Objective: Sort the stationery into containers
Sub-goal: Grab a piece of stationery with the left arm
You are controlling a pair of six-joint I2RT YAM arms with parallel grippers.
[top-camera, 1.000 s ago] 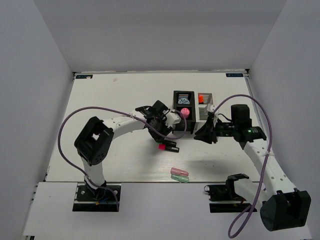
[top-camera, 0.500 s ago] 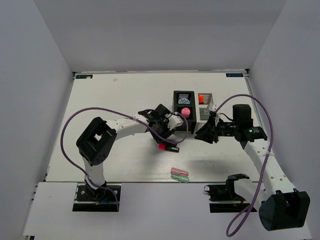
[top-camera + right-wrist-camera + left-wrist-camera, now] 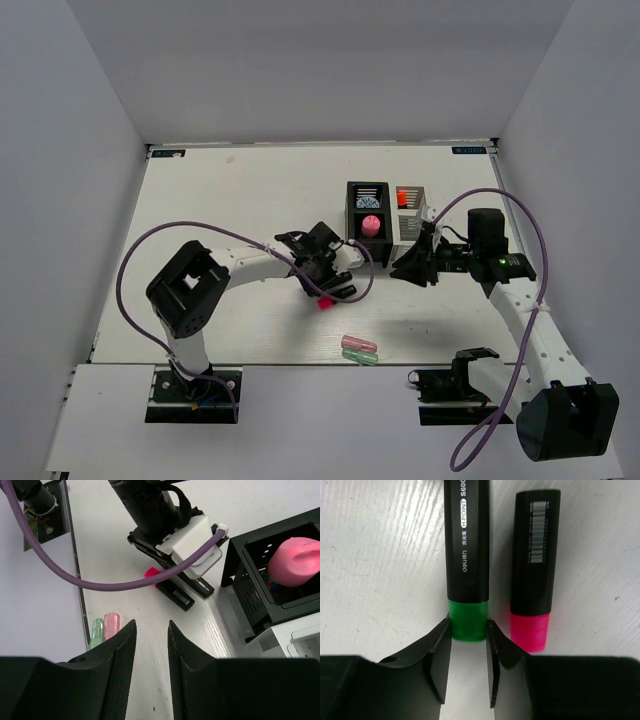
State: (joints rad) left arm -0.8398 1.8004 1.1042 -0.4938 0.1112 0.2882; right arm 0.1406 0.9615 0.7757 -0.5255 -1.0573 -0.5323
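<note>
Top view: the left gripper (image 3: 325,288) is down low on the table (image 3: 220,200), just left of centre. The pink-capped marker (image 3: 330,300) pokes out right underneath it. The black bin (image 3: 352,205) sits a bit above and right of that, with the pink translucent piece (image 3: 370,225) inside. The white bin (image 3: 418,225) is touching its right side and has something orange (image 3: 403,198) in it. The right gripper (image 3: 402,270) hangs just below the white bin, pointing left. The pastel pink piece (image 3: 354,343) and pastel green piece (image 3: 363,356) lie side by side near the bottom centre, well apart from both grippers.

Left wrist view: the green-capped marker (image 3: 466,555) lies straight up the frame on the table. The fingers (image 3: 437,665) are pressed against either side of its green cap, so it's gripped at the tip. The pink-capped marker sits just to the right, parallel, outside the fingers.

Right wrist view: its fingers (image 3: 115,675) stand apart with only bare table between them, nothing held. The left gripper is at upper centre with a purple cable (image 3: 100,582) looping off it, and the pink cap peeks out below. The black bin with the pink piece is at the right edge. The two pastel pieces are at lower left.
</note>
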